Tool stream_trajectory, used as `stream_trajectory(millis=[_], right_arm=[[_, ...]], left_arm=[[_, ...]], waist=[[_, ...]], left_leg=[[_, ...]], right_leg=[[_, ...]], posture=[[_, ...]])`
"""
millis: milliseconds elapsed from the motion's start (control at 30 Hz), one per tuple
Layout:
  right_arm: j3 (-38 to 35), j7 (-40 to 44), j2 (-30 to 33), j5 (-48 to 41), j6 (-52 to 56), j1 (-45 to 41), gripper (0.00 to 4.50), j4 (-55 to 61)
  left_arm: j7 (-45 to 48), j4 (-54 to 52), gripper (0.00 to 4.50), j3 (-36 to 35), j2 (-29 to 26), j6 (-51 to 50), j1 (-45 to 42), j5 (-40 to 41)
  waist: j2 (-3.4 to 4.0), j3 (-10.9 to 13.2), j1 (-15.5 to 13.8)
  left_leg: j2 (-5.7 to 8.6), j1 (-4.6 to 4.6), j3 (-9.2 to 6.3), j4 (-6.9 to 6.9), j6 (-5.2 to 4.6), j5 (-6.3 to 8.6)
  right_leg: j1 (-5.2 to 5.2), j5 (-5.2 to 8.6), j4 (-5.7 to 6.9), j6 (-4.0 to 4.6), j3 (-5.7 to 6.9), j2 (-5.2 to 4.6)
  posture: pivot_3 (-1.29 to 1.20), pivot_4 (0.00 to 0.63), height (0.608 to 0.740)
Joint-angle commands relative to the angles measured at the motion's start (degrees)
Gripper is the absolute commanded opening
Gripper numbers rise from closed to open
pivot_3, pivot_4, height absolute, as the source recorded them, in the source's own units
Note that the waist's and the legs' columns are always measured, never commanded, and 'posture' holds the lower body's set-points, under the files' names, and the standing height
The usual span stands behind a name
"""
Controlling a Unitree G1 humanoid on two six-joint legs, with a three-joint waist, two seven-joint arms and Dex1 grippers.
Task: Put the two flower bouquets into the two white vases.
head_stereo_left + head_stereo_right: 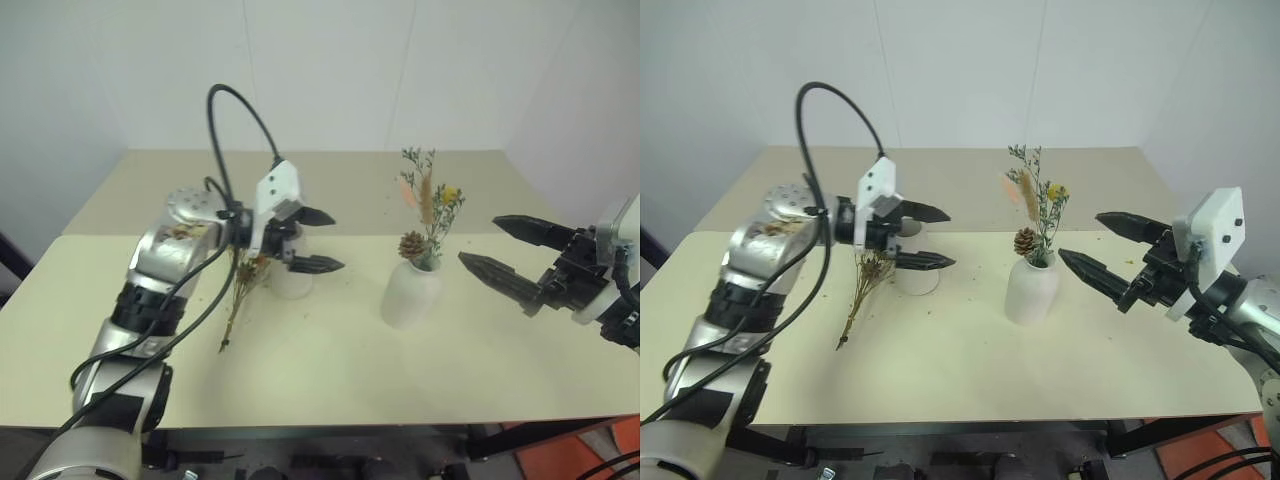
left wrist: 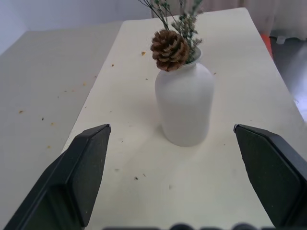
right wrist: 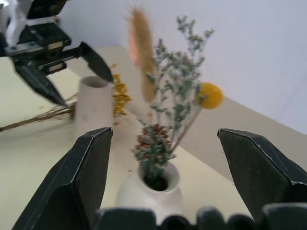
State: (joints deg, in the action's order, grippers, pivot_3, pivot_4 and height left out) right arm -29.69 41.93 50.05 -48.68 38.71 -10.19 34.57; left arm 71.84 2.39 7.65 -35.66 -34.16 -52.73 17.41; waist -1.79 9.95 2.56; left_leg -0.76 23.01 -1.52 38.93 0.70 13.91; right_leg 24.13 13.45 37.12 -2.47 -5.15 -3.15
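Left gripper level; jaws apart.

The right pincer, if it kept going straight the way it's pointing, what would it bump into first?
Most likely the rounded white vase holding the mixed sprig bunch. The open right pincer points at it across the table, and its wrist view has the vase between its fingers. Depth is unclear, so it might brush the sprigs first.

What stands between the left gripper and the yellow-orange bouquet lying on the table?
Nothing visible does. The left gripper, open, hovers beside the tall vase, and the yellow-orange bouquet lies just below it on the table.
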Motion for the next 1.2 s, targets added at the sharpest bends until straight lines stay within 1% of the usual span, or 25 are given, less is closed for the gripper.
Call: stream_trajectory(millis=[33, 233, 400, 567, 667, 767, 1000, 1100, 1200], right_arm=[[3.3, 3.2, 0.8, -2.7, 0.0, -1.8, 4.13, -0.2], [12.0, 7.8, 0.4, -1.8, -1.0, -7.3, 4.13, -3.2], [18.8, 8.8, -2.1, -0.2, -1.2, -13.7, 4.13, -5.8], [23.8, 9.0, -4.6, 3.2, -1.6, -18.8, 4.13, -8.6], [26.3, 9.1, -6.2, 5.6, -1.9, -21.7, 4.13, -10.7], [29.0, 8.5, -7.6, 8.5, -2.1, -24.7, 4.13, -12.5], [33.8, 7.6, -10.2, 14.7, -2.2, -28.8, 4.13, -13.8], [34.5, 7.4, -11.0, 15.7, -1.8, -29.5, 4.13, -13.2], [34.8, 7.1, -11.5, 16.3, -1.4, -29.7, 4.13, -12.8]], left_arm=[[-1.3, -5.3, 4.50, -4.8, -3.1, -2.0, 2.6, 3.1], [-3.5, -13.9, 4.50, -13.5, -10.3, -5.7, 12.0, 8.3], [-7.9, -20.9, 4.50, -20.4, -16.4, -11.5, 20.3, 11.0], [-13.9, -22.6, 4.50, -23.1, -20.1, -16.8, 23.7, 10.9], [-18.7, -21.8, 4.50, -21.5, -21.7, -23.2, 22.6, 10.6], [-23.4, -20.5, 4.50, -18.8, -21.6, -31.0, 19.9, 10.7], [-32.3, -15.8, 4.50, -11.7, -15.8, -48.1, 9.9, 10.8], [-33.6, -13.6, 4.50, -8.0, -14.7, -51.2, 7.9, 10.5], [-34.7, -10.7, 4.50, -4.9, -14.1, -52.2, 6.8, 9.9]], waist=[[0.00, 0.0, -0.1], [0.00, 0.0, 0.1], [-0.01, 0.0, -0.1], [-0.03, 0.0, -0.3], [-0.04, 0.0, -0.3], [-0.04, 0.0, -0.2], [-0.04, 0.0, -0.3], [-0.04, 0.0, -0.1], [-0.04, 0.0, 0.0]], left_leg=[[0.00, -0.01, 0.00, 0.01, 0.00, 0.00], [-0.05, -0.02, 0.02, -0.01, 0.00, 0.00], [-0.06, -0.03, 0.01, 0.01, 0.00, 0.00], [-0.06, -0.01, -0.02, 0.01, 0.00, 0.00], [-0.06, -0.01, -0.03, 0.01, 0.01, 0.00], [-0.05, -0.01, -0.02, 0.00, 0.01, 0.00], [-0.04, 0.04, -0.06, 0.01, 0.01, 0.00], [-0.02, 0.13, -0.08, 0.01, 0.01, 0.00], [-0.03, 0.13, -0.08, 0.01, 0.01, 0.00]], right_leg=[[-0.01, 0.00, -0.01, 0.00, 0.00, 0.00], [0.03, 0.00, -0.01, 0.00, -0.01, 0.01], [0.01, 0.00, -0.01, 0.00, 0.03, -0.01], [0.01, 0.01, -0.02, 0.01, 0.09, -0.02], [0.02, 0.01, -0.02, 0.01, 0.10, -0.02], [0.04, 0.01, -0.01, 0.01, 0.10, -0.01], [0.07, 0.00, 0.00, 0.02, 0.13, -0.01], [0.16, 0.00, 0.02, 0.03, 0.14, -0.01], [0.19, -0.01, 0.05, 0.04, 0.13, -0.01]], posture=[[0.00, 0.150, 0.740], [0.00, 0.150, 0.740], [0.00, 0.150, 0.740], [0.00, 0.150, 0.740], [0.00, 0.150, 0.740], [0.00, 0.150, 0.740], [0.00, 0.150, 0.740], [0.00, 0.150, 0.740], [0.00, 0.150, 0.740]])
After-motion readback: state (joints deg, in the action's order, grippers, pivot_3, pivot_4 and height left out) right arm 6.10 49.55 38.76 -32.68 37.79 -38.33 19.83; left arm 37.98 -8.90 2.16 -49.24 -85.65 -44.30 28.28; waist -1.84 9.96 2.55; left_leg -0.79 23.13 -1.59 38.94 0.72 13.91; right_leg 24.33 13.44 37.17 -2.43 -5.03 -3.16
